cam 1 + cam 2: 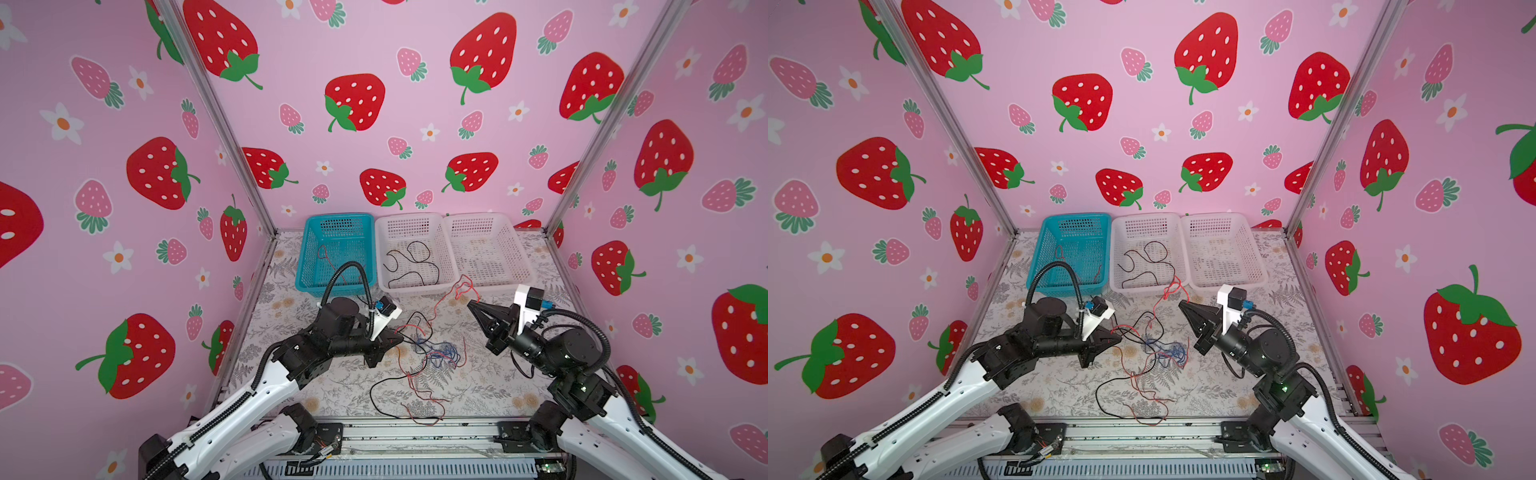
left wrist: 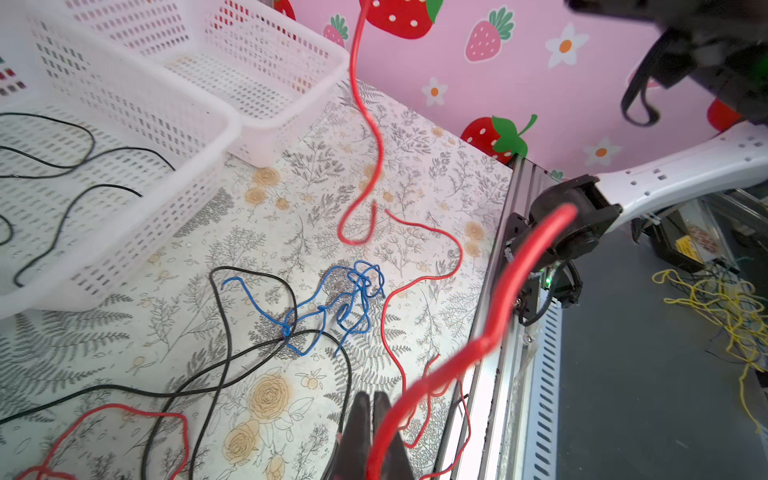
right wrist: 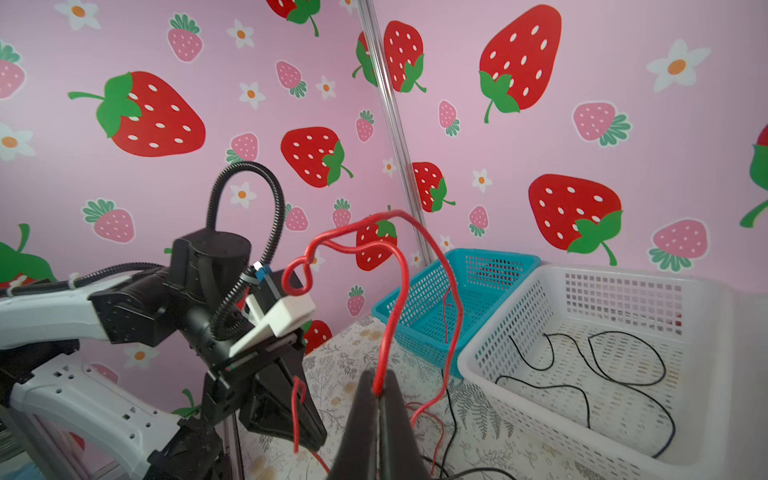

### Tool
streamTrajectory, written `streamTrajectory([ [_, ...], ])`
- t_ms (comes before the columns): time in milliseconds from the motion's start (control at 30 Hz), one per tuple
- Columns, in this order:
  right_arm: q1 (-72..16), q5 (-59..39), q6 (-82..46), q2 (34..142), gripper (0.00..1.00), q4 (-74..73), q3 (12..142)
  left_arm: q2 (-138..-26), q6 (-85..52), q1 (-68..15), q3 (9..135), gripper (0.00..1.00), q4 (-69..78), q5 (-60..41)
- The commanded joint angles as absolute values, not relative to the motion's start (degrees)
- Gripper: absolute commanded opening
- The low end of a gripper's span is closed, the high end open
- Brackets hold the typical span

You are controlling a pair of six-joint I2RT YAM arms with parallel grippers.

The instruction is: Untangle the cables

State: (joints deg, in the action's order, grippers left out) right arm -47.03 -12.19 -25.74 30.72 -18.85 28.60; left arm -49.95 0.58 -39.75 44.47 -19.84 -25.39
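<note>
The cables lie tangled mid-table: a knotted blue cable (image 1: pixel 444 354) (image 2: pixel 349 291), black cables (image 1: pixel 380 395) (image 2: pixel 220 316) and red cables (image 1: pixel 419 392). My left gripper (image 1: pixel 400 336) (image 2: pixel 372 395) hovers well above the table at the tangle's left edge, shut on a red cable (image 2: pixel 498 299) whose free end sticks out. My right gripper (image 1: pixel 470 304) (image 3: pixel 378 388) is raised right of the tangle, shut on a red cable (image 3: pixel 390 324) that loops above its tips. A short red end (image 3: pixel 297 399) hangs from the left gripper's tip in the right wrist view.
Three baskets stand along the back: a blue basket (image 1: pixel 338 217) with a red cable (image 1: pixel 326 257) inside, a middle white basket (image 1: pixel 409 217) holding a black cable (image 1: pixel 411 262), and a right white basket (image 1: pixel 478 216). A metal rail (image 1: pixel 415 432) borders the table's front edge.
</note>
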Motion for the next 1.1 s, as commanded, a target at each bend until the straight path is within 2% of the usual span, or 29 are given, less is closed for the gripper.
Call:
streamTrajectory([
  [0, -47.3, -9.9, -26.8, 28.4, 0.00, -19.0, 25.9, -47.8, 0.1, -39.4, 48.1, 0.00, -19.7, -20.0],
  [200, -47.2, -6.6, -25.7, 24.5, 0.00, -16.1, 21.6, -44.5, -0.7, -37.4, 51.1, 0.00, -19.9, -15.2],
  [433, -47.1, -4.4, -24.3, 23.4, 0.00, -16.0, 17.2, -44.0, -5.7, -34.4, 59.0, 0.00, -20.7, -19.9],
  [567, -47.2, -5.6, -24.3, 23.4, 0.00, -16.1, 16.8, -46.1, -5.8, -34.4, 63.8, 0.00, -24.3, -19.3],
  [767, -47.2, -3.4, -22.9, 20.6, 0.00, -10.4, 21.3, -45.4, 0.4, -34.1, 64.7, 0.00, -30.8, -10.2],
  [933, -47.2, 2.8, -23.8, 20.8, 0.00, -4.5, 25.0, -40.4, 2.2, -33.9, 60.6, 0.00, -33.7, 4.8],
  [1067, -47.2, 6.6, -24.2, 21.2, 0.00, -3.2, 26.8, -33.6, 0.8, -33.8, 54.4, 0.00, -33.7, 6.9],
])
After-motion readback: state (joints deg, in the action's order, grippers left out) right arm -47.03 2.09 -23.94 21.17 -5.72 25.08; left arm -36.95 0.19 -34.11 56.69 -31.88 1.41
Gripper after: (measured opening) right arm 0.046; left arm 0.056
